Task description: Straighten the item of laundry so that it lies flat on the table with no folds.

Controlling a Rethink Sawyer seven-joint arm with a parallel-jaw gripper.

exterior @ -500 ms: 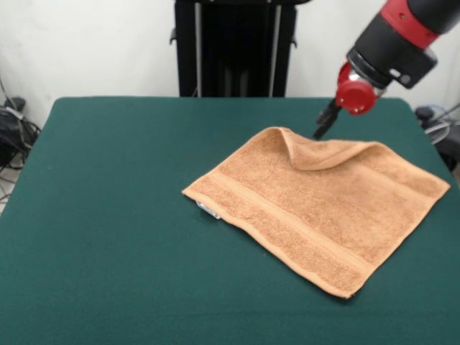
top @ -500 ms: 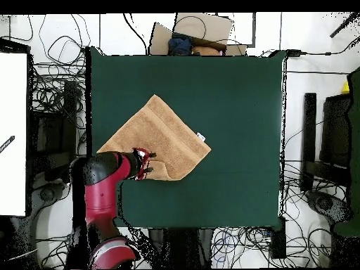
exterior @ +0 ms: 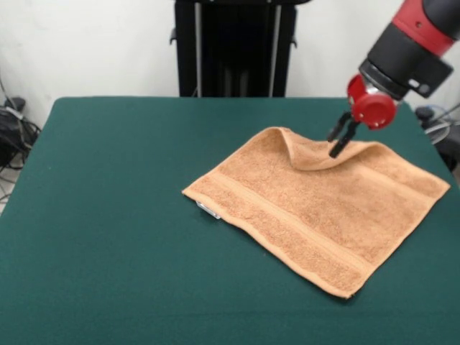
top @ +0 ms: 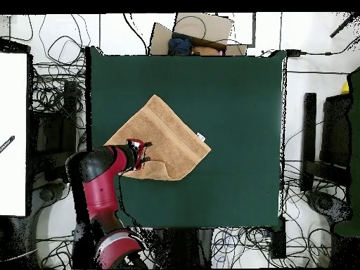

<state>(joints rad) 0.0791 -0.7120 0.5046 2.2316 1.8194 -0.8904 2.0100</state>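
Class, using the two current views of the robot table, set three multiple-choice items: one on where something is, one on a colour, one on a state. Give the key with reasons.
1. Where is the gripper?
A. Above the towel's folded corner on the side nearest the robot
B. Over the bare table beyond the tag
C. Drawn back out of view

2. What colour is the table top?
A. Grey
B. Dark green
C. White

3. How does the towel lie?
A. Fully flat
B. Crumpled into a ball
C. Mostly flat, one corner folded over

Key: 1 A, the fingers point down at the raised fold. 2 B, green shows all around the peach-orange cloth. 3 C, the corner nearest the robot is doubled back while the rest, with its white tag, is spread out.
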